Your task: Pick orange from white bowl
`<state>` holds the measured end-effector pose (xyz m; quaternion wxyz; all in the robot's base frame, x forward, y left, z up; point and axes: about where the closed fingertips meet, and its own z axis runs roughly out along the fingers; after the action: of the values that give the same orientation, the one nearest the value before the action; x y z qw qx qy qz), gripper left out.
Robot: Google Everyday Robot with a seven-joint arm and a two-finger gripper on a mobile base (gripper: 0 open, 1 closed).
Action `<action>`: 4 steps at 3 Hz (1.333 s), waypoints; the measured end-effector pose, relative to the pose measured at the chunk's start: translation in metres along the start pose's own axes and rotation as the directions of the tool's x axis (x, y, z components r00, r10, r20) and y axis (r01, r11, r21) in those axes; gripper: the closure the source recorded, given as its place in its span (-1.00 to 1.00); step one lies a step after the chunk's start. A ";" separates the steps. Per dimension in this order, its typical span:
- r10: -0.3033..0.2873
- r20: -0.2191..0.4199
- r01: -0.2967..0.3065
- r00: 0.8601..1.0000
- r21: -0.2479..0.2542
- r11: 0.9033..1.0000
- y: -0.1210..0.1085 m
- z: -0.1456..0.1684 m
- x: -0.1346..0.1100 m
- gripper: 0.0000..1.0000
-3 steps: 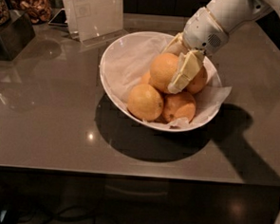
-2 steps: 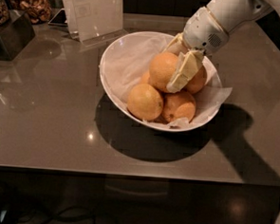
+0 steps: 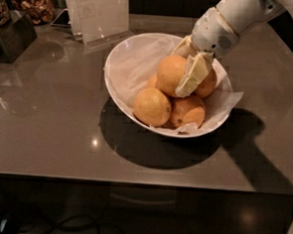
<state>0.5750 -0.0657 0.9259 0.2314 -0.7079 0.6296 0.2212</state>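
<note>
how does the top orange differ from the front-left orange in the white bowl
The top orange sits highest on the pile, the front-left orange low near the white bowl rim. The gripper covers part of the top orange; the front-left orange is untouched and fully in view. Both are round with yellow-orange peel.

On the glossy dark grey surface a clear acrylic stand with a white sheet is seen at 11 o'clock and a dark box at 10 o'clock. At 1 o'clock the gripper is clamped on the orange.
</note>
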 end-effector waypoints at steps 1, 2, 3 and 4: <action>-0.011 0.019 0.010 1.000 0.021 1.000 -0.003 0.000 -0.004 1.00; -0.043 0.103 0.035 0.994 0.077 0.996 0.018 -0.020 -0.013 1.00; -0.049 0.190 0.021 0.980 0.147 0.989 0.058 -0.048 -0.011 1.00; -0.018 0.266 -0.034 0.964 0.189 0.981 0.098 -0.065 0.000 1.00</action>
<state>0.4792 -0.1153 0.9726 0.3800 -0.6437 0.6139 0.2536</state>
